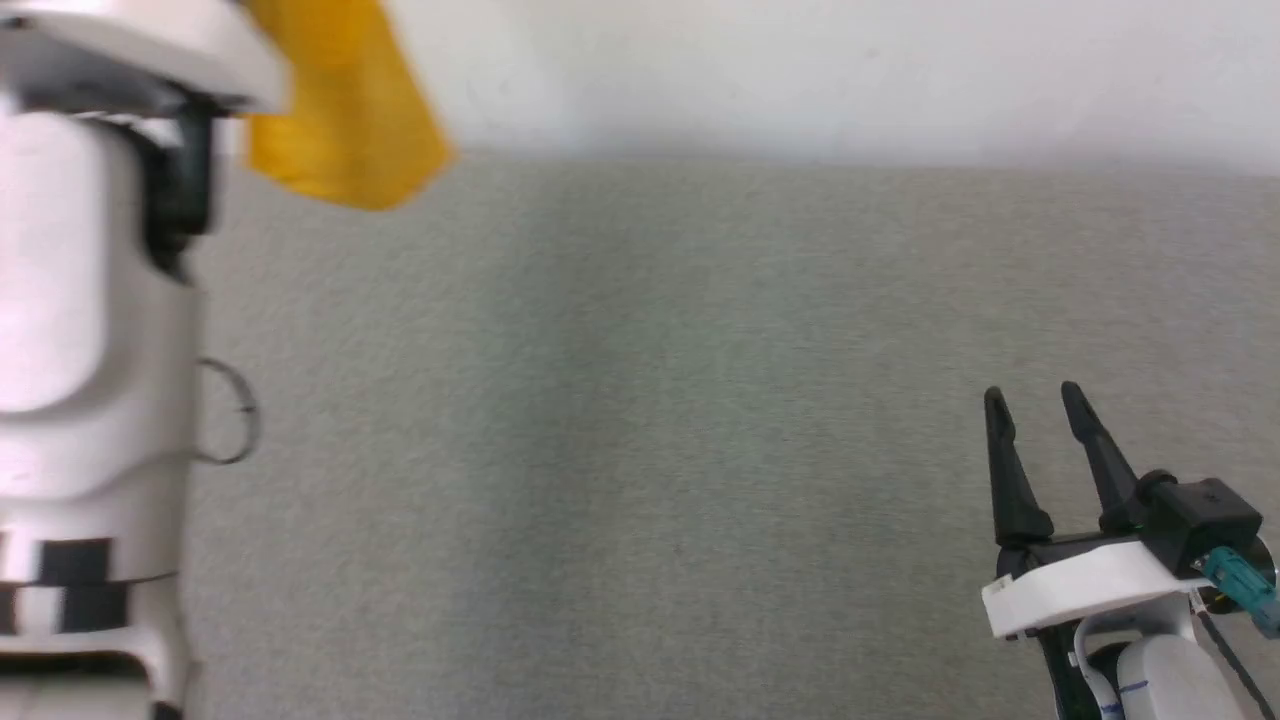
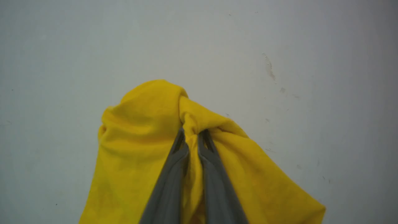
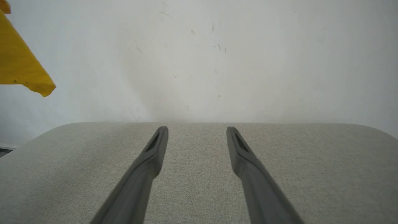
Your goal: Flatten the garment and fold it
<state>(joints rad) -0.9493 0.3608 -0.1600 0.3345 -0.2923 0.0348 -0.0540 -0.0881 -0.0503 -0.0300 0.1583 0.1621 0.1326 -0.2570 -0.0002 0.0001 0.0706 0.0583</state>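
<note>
The garment (image 2: 140, 130) is a mustard-yellow cloth, bunched and hanging in the air. My left gripper (image 2: 192, 134) is shut on a pinched fold of it, with cloth draping down both sides of the fingers. In the head view a yellow corner of the garment (image 1: 345, 110) hangs at the top left, beside my pale left arm (image 1: 90, 300). A tip of the garment (image 3: 21, 68) also hangs at the left edge of the right wrist view. My right gripper (image 1: 1035, 400) stands open over the grey surface at the lower right, with nothing between its fingers (image 3: 152, 155).
A grey fabric-covered surface (image 1: 640, 450) spreads across the head view, ending at a white wall (image 1: 850, 70) behind it. Its far edge is rounded at the corners (image 3: 46, 132). The wall carries small scuff marks (image 2: 269, 67).
</note>
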